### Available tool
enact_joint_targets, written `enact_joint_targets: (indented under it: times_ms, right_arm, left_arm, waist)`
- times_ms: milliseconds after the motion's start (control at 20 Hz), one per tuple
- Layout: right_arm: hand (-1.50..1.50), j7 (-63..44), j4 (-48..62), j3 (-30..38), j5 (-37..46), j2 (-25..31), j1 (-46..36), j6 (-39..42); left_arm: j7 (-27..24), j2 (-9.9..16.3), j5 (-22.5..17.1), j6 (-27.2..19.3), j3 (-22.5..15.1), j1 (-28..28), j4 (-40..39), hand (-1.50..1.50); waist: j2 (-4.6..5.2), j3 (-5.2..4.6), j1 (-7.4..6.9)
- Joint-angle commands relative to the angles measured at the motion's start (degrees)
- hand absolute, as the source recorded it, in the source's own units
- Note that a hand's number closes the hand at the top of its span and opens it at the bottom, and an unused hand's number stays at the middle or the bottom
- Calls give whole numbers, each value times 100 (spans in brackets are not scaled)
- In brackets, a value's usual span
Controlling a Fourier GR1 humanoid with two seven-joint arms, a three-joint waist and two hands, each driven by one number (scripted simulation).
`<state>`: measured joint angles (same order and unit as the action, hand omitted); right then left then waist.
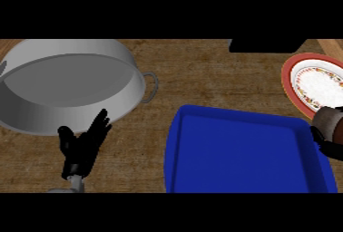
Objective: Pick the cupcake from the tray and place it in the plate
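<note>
The cupcake (pixel 328 118) is held clamped in the right hand (pixel 330 144), just beyond the blue tray (pixel 201 136)'s right rim, the plate (pixel 295 74) lying immediately behind. The left hand (pixel 84 140) rests open left of the tray.
</note>
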<state>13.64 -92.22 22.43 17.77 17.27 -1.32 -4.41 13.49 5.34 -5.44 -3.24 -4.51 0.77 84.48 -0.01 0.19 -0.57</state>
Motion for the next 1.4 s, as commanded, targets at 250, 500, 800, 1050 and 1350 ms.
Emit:
enact_joint_targets:
  times_ms: [250, 500, 800, 1050, 1350]
  right_arm:
    - [150, 1638, 3776, 862, -21, 1008, -1966, -640]
    - [150, 1975, 5455, 1196, -128, 1763, -3118, -612]
    - [150, 2816, 6770, 1208, 105, 2000, -3553, -927]
    - [-150, 1615, 7424, 351, 1085, 2505, -3568, -478]
    - [-150, 2216, 7837, 546, 827, 2392, -3879, 178]
  left_arm:
    - [-119, -8, 37, 87, 93, -264, -465, 0]
    - [-90, -22, 74, 181, -82, 12, -249, 0]
    - [-216, -100, 18, 243, -23, -326, -497, 0]
    - [-21, -118, 100, 244, -205, -301, -243, 0]
    - [-201, -102, 125, 253, -180, -186, -283, 0]
  waist:
    - [49, -7, -68]
    - [88, 3, -208]
    - [176, 17, -312]
    - [217, 19, -469]
    - [218, 42, -468]
